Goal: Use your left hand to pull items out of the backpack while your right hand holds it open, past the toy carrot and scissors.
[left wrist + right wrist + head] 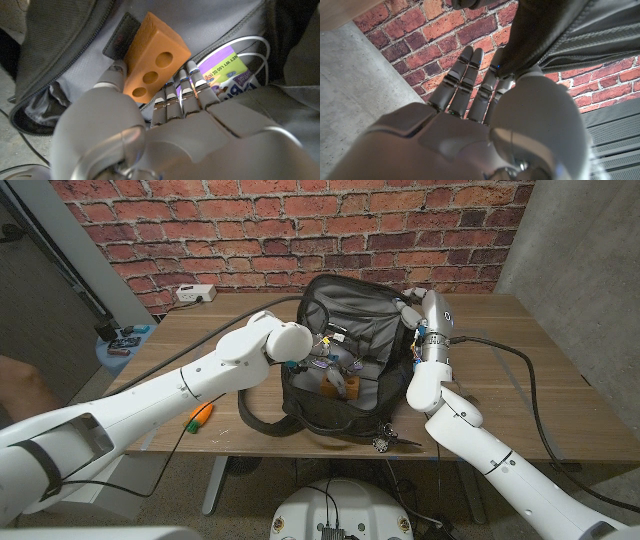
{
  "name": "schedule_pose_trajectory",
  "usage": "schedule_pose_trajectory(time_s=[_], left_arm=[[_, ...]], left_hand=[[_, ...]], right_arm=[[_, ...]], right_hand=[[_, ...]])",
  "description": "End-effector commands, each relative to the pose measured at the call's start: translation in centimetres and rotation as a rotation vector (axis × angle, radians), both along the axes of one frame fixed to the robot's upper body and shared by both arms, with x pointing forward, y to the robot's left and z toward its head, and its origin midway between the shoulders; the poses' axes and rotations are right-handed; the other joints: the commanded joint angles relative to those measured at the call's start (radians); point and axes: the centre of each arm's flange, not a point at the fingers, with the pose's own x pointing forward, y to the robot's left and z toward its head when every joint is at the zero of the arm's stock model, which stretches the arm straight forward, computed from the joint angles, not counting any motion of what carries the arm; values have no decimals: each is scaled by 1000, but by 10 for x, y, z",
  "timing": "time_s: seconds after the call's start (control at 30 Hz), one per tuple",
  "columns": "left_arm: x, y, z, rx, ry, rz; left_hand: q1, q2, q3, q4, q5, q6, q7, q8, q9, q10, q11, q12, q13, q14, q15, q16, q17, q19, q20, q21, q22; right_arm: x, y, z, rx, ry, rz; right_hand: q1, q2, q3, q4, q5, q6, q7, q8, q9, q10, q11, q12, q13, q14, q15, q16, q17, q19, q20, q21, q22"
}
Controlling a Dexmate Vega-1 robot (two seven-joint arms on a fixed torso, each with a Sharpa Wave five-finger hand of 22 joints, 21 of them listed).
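Item: black backpack (345,350), standing open on the worktop, toy carrot (201,415) lying outside it to its left. Right hand (485,90) grips the backpack's upper right rim, holding the mouth open. Left hand (150,130) inside the backpack is closing on an orange toy brick (152,55), long axis slanting away from the fingers (182,92); purple packet (227,72) just beside.

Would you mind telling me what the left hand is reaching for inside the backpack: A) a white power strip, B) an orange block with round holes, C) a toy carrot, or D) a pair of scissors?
B: in the left wrist view the left hand has its fingers against an orange block with round holes inside the backpack.
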Motion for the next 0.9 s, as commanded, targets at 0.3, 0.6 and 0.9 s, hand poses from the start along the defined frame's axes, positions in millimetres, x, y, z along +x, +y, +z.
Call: schedule_pose_trajectory(time_s=[0.3, 0.6, 0.9], left_arm=[[-11, 0, -5, -8, -97, 0], [-19, 4, 4, -33, -111, -4], [-24, 9, 15, -73, -103, -4]], left_hand=[[57, 6, -22, -4, -4, 96, -18, 70, 57, 64, -37, 118, 101, 83, -37, 62, 62, 63, -19, 30, 9], [70, 7, -25, -3, -4, 111, -14, 87, 72, 74, -41, 149, 130, 93, -51, 71, 76, 68, -27, 34, 10], [75, 6, -27, -2, -4, 116, -12, 96, 84, 72, -40, 168, 151, 98, -51, 75, 85, 67, -27, 34, 10]], right_arm=[[1, -3, -5, 5, 13, 8], [2, -2, -3, -4, 16, 9], [2, 0, 0, -12, 20, 10]], right_hand=[[0, 9, -6, 3, 7, 8, 0, 7, 3, 5, 5, -1, 3, 8, -136, -7, 7, 9, -36, 2, 4], [0, 10, -7, 4, 7, 4, 0, 5, 3, 5, 3, -1, 4, 10, -136, -6, 8, 9, -36, 2, 4], [0, 11, -8, 4, 7, 4, 2, 4, 3, 5, 4, -1, 4, 10, -136, -6, 9, 9, -35, 2, 4]])
